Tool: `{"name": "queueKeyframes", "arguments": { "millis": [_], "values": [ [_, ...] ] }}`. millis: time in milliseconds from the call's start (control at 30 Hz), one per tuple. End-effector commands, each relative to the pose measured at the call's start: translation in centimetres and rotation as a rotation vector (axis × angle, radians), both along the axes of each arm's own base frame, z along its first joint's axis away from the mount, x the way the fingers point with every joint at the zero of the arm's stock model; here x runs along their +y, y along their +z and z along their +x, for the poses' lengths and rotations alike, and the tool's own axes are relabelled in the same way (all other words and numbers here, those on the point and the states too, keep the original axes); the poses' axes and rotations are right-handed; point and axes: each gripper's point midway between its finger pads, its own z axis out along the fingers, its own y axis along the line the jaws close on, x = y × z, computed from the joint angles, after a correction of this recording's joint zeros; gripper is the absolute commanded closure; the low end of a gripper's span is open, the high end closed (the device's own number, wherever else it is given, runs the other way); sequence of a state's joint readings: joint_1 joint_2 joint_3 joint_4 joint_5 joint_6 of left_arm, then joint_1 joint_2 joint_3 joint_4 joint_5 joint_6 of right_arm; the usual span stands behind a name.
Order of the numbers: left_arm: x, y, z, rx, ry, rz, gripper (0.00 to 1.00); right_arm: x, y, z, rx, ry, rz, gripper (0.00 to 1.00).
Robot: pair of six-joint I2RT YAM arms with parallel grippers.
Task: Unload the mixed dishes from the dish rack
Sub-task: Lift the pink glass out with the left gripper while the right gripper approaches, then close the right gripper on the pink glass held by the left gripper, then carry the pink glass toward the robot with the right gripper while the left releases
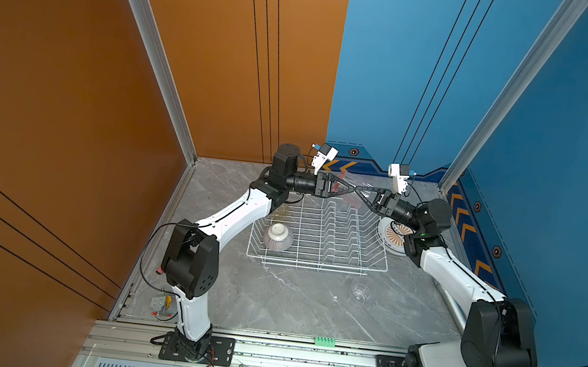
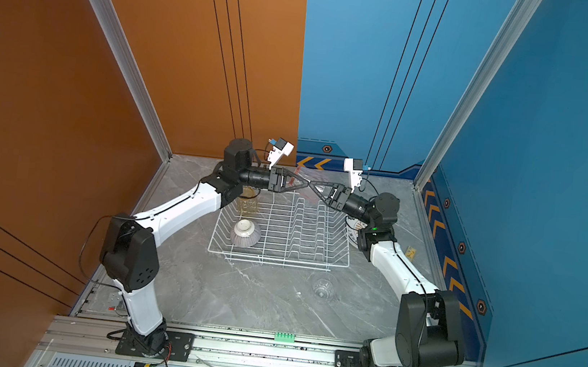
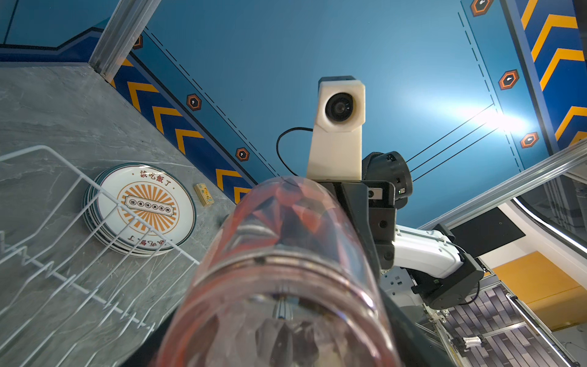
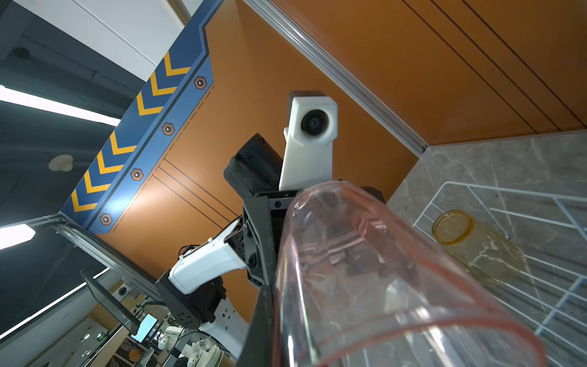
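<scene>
The pink faceted glass tumbler [image 3: 286, 254] hangs on its side in mid-air over the far side of the white wire dish rack [image 1: 313, 264], just above centre in both top views, bridging the two arms. The left gripper [image 1: 351, 188] clasps the body near its base, fingers spread wide; the right gripper [image 1: 358, 190] has its fingers pinched tight on the rim. Light, stiff, slick and breakable, I'd say; the faceted body looks a safer hold than the thin rim.

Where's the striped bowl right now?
In a top view, the striped bowl sits in the dish rack's left end, in front of the yellow tumbler.
</scene>
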State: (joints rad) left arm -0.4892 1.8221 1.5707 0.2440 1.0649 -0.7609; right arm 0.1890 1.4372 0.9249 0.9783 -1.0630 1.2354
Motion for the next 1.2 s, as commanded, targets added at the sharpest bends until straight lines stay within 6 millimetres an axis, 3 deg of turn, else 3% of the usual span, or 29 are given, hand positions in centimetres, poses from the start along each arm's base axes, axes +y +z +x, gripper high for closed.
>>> {"name": "queueKeyframes", "arguments": {
  "millis": [0, 67, 233, 400, 567, 933, 1167],
  "values": [
    [0.0, 0.5, -0.5, -0.056, 0.01, -0.012, 0.43, 0.1, 1.3, -0.2, -0.024, -0.02, -0.004, 1.0],
    [0.6, 0.6, -0.7, -0.08, 0.047, -0.007, 0.26, 0.0, 1.4, -0.5, -0.035, -0.04, -0.033, 1.0],
    [2.2, -0.2, -0.9, -0.121, 0.113, 0.049, 0.01, 0.1, 1.3, -1.5, -0.058, -0.068, -0.122, 1.0],
    [4.7, -2.0, -0.1, -0.184, 0.233, 0.254, 0.02, 0.3, 1.9, -2.6, -0.07, -0.054, -0.163, 1.0],
    [8.3, -4.0, 1.1, -0.202, 0.389, 0.465, 0.02, 0.6, 1.2, -3.6, -0.058, -0.055, -0.248, 1.0],
    [12.3, -6.4, 2.3, -0.2, 0.538, 0.622, 0.02, 1.5, 1.0, -6.9, -0.073, -0.021, -0.382, 1.0],
    [14.1, -6.9, 2.2, -0.218, 0.594, 0.7, 0.02, 2.2, -0.9, -9.3, -0.05, 0.016, -0.515, 1.0]
  ]
}}
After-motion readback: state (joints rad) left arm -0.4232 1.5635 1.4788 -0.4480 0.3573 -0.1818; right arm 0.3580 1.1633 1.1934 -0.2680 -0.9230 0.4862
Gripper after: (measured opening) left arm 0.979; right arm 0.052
